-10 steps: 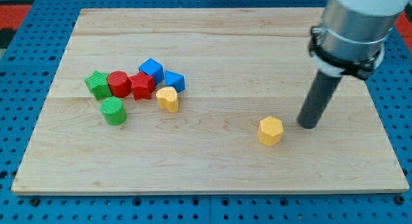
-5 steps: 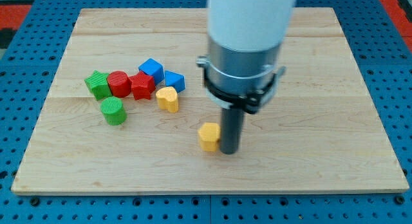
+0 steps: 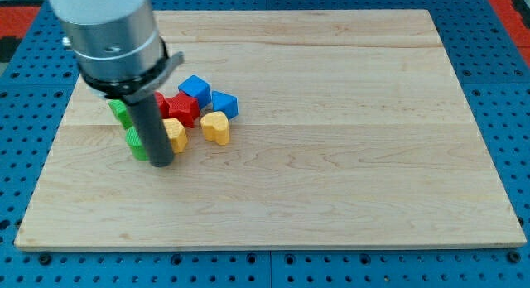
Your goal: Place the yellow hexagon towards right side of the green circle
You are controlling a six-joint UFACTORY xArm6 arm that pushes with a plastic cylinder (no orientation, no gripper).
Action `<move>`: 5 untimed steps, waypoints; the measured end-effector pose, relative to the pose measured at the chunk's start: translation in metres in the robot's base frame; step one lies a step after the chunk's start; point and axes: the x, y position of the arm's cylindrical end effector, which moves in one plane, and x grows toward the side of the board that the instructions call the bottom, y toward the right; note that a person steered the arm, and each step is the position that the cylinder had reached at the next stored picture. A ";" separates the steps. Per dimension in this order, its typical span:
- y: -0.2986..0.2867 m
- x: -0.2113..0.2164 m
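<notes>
The yellow hexagon [image 3: 175,135] lies just right of my rod, below the red star [image 3: 183,108]. My tip [image 3: 161,163] rests on the board between the hexagon and the green circle [image 3: 135,143], whose left edge alone shows behind the rod. The rod touches or nearly touches both blocks. The arm's body hides most of the green star [image 3: 121,112] and the red circle.
A yellow heart [image 3: 216,127] lies right of the hexagon. Two blue blocks [image 3: 195,88] [image 3: 224,103] sit above it, next to the red star. All rest on the wooden board [image 3: 348,147], ringed by blue pegboard.
My rod has swept from the board's middle to the left, pushing the yellow hexagon with it up to the cluster beside the green circle. The other blocks kept their places.
</notes>
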 end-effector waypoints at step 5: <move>-0.055 -0.009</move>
